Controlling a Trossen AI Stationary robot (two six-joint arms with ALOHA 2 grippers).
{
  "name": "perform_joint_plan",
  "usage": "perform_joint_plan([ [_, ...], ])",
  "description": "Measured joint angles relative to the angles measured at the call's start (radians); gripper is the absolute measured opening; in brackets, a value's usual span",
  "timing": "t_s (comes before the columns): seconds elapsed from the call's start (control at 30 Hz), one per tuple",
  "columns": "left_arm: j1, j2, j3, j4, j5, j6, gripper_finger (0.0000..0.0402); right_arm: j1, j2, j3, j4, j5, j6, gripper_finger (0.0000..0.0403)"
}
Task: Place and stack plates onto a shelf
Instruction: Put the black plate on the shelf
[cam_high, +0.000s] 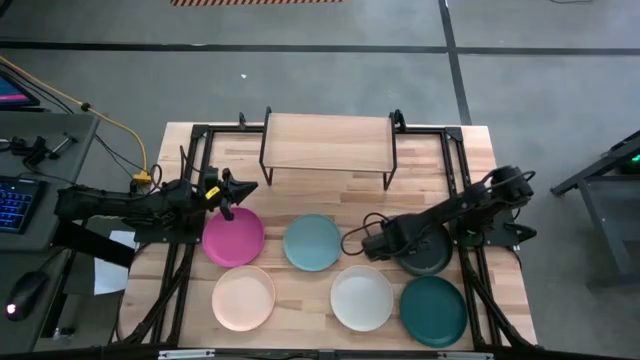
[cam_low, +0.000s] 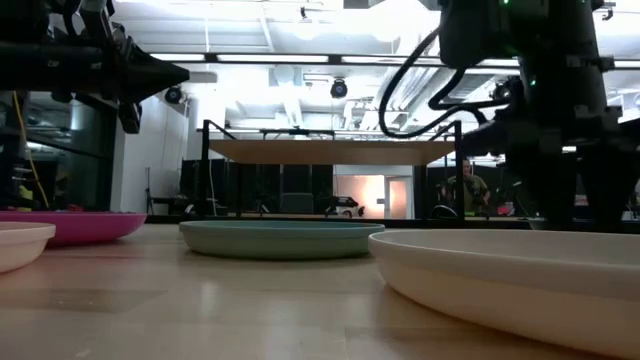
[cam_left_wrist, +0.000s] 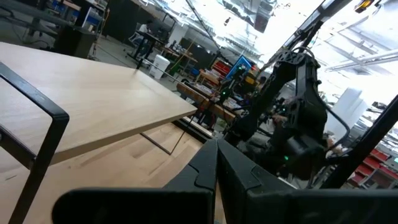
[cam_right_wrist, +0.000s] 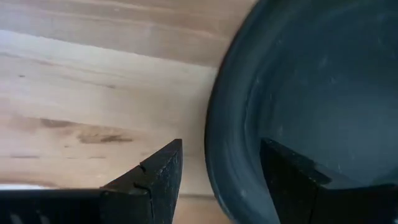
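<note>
The right end effector (cam_high: 400, 252) sits at centre right of the high view, its fingers apart astride the black plate's (cam_right_wrist: 311, 93) rim. The left end effector (cam_high: 240, 190), fingers together, hovers at left above the pink plate (cam_high: 234, 238). The shelf (cam_high: 328, 143) stands bare at top centre of the desk (cam_high: 300, 290).

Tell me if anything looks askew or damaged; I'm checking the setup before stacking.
Nothing stands out. The plates lie flat and apart on the table, the shelf stands level and bare, and the right gripper straddles the black plate's rim.
</note>
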Motion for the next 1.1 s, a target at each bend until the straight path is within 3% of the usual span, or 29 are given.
perform_joint_plan([
  [0.23,0.000,0.000,0.000,0.000,0.000,0.000,0.0001,0.005,0.040,0.000,-0.002,0.022,-0.093,0.0159],
  [0.53,0.000,0.000,0.000,0.000,0.000,0.000,0.0001,0.008,0.043,0.005,-0.027,0.044,-0.207,0.0021],
  [0.73,0.000,0.000,0.000,-0.002,0.000,0.000,0.0001,0.008,0.045,0.121,-0.160,0.047,-0.348,0.0006],
  [0.9,0.000,0.000,0.000,-0.002,0.000,0.000,0.0001,0.008,0.044,0.314,-0.291,0.075,-0.597,0.0000],
  [1.1,0.000,0.000,0.000,-0.003,0.000,0.000,0.0001,0.014,0.044,0.557,-0.338,0.054,-1.114,0.0000],
])
